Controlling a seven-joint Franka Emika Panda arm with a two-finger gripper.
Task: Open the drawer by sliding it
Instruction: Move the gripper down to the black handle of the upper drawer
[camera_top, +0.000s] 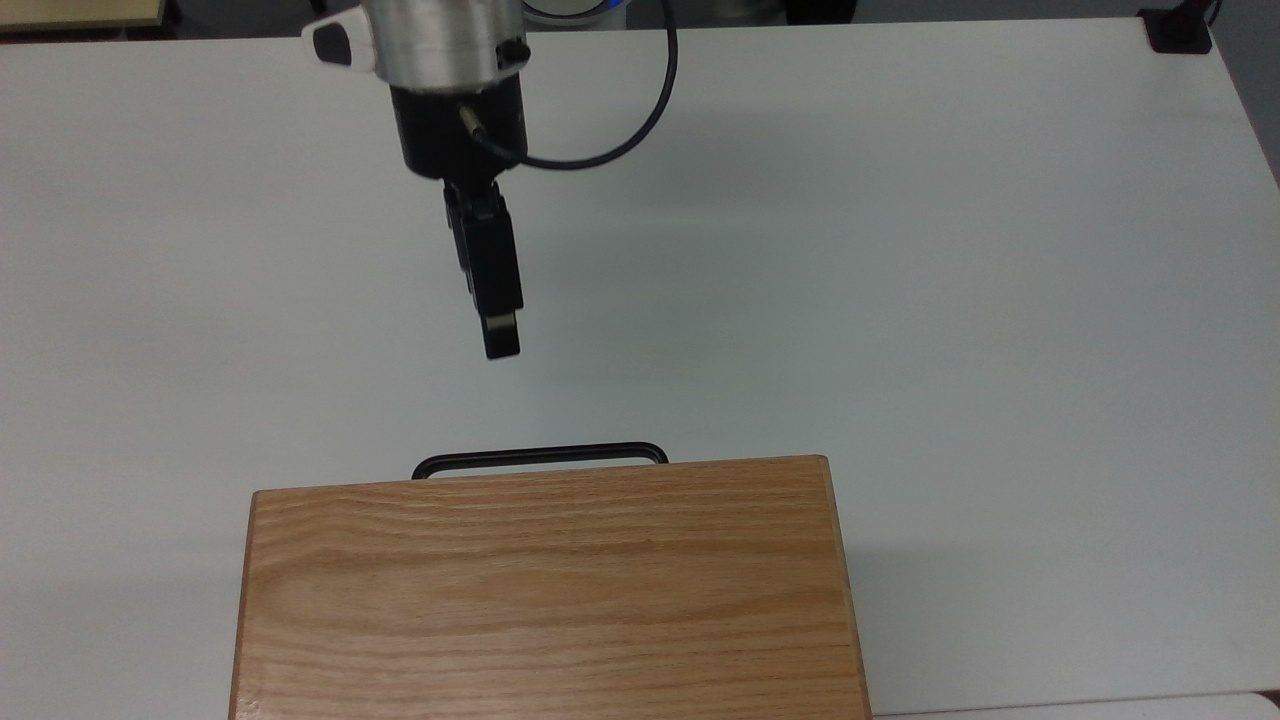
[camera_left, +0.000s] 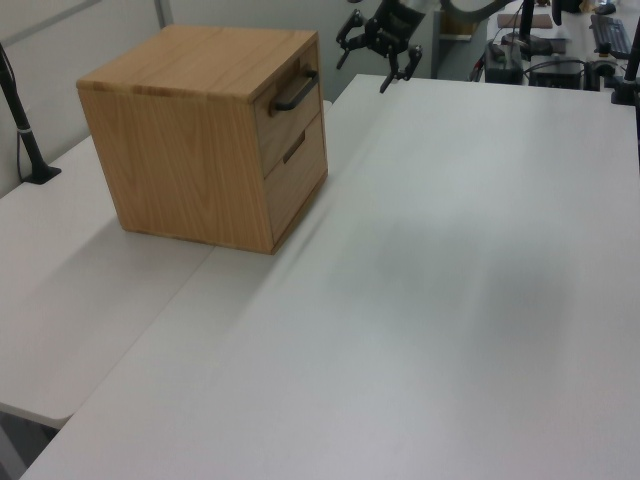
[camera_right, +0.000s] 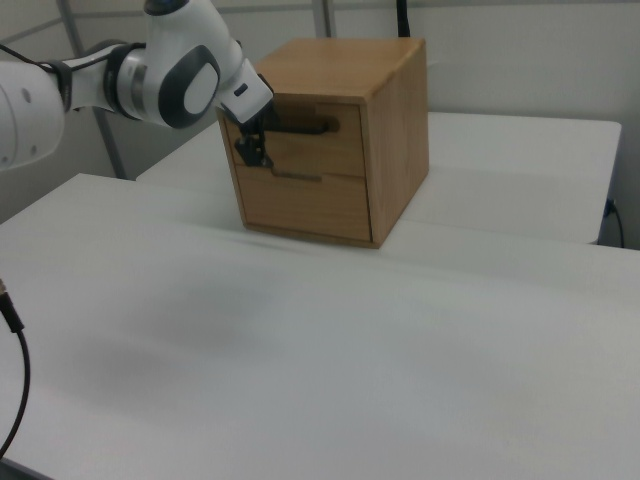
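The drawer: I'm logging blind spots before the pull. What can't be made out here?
- Right view: the tool overlaps the left end of the drawer front.
- Top view: the cabinet top hides the drawer front, and the bottom edge cuts the cabinet off.
- All views: the drawer's inside, closed within the cabinet.

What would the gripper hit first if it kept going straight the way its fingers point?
Probably the drawer's black bar handle. In the top view the gripper points toward the cabinet front, with bare table between. Its height relative to the handle is unclear.
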